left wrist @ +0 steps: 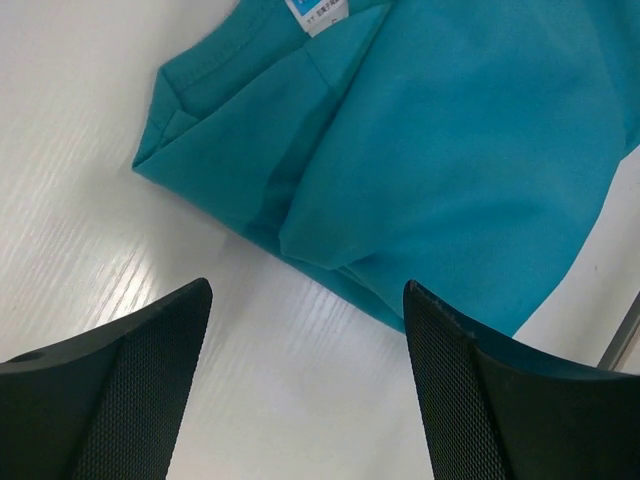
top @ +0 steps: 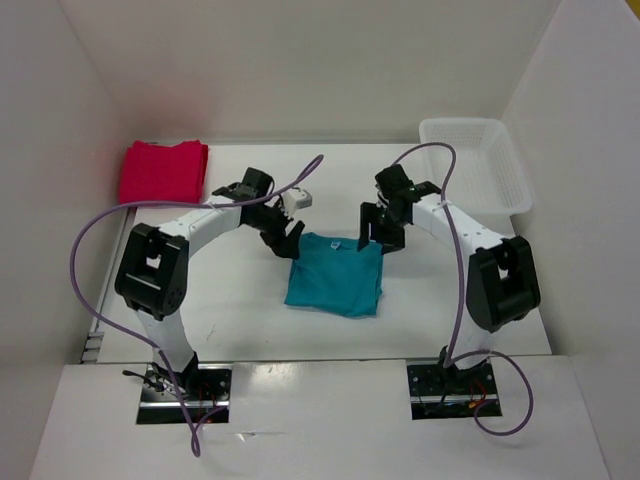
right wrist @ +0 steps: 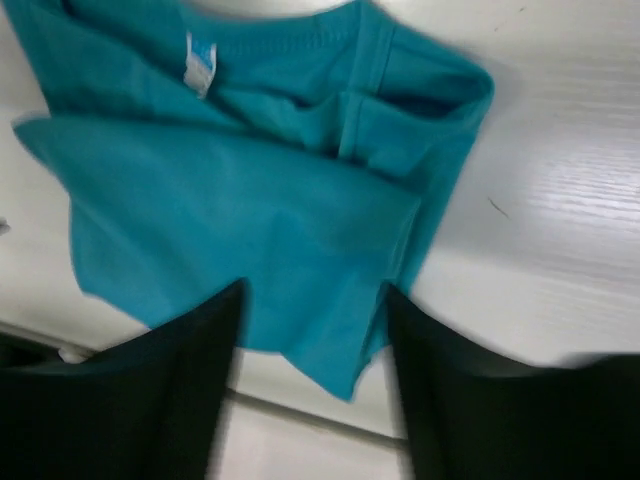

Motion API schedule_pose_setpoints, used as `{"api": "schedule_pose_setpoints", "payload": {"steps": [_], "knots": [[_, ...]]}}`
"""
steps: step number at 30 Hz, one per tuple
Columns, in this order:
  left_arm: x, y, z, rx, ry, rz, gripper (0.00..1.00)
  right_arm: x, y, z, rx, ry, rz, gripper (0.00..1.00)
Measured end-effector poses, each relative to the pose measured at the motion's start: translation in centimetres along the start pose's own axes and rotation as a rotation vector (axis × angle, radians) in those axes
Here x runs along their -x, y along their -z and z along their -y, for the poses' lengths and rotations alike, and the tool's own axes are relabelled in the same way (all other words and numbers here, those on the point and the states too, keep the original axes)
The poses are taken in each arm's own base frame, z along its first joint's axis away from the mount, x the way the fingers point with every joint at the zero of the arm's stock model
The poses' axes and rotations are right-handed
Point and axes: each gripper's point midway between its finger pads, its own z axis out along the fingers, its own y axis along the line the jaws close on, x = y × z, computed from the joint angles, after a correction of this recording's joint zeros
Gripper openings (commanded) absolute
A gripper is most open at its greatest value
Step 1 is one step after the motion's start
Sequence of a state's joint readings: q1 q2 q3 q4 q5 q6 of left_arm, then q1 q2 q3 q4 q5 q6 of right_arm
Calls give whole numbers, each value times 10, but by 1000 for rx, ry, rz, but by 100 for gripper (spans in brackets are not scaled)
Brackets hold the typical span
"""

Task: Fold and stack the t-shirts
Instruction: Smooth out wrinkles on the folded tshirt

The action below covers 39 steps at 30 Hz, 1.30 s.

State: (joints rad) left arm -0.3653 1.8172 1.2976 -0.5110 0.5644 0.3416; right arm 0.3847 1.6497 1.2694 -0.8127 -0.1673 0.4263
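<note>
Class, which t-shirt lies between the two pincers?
The teal-blue t-shirt, mid-table with its collar label showing; the red pile sits folded in the far left corner, away from both.

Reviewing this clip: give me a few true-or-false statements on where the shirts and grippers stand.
1. The teal shirt lies folded on the table. True.
2. The left gripper grips it. False: its jaws are open and hold nothing.
3. The red shirt is in the basket. False: it lies folded at the far left corner, and the basket stands at the far right.
4. The right gripper is open. True.
</note>
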Motion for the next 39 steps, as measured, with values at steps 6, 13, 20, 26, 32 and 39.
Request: {"api": "schedule_pose_setpoints", "payload": {"steps": [6, 13, 20, 26, 32, 39], "knots": [[-5, -18, 3, -68, 21, 3, 83, 15, -26, 5, 4, 7, 18, 52], [-13, -29, 4, -97, 39, -15, 72, 11, -39, 11, 12, 11, 16, 71], [-12, -39, 3, -94, 50, -18, 49, 10, -60, 21, -9, -7, -15, 71], [-8, -41, 6, -99, 41, -18, 23, 7, -65, 27, -32, -15, -27, 81], [-7, -41, 7, -102, 39, -20, 18, -1, -68, 31, -44, -21, -47, 42], [-5, -39, 8, -109, 45, -20, 5, -5, -68, 29, -31, -31, -60, 0]]}}
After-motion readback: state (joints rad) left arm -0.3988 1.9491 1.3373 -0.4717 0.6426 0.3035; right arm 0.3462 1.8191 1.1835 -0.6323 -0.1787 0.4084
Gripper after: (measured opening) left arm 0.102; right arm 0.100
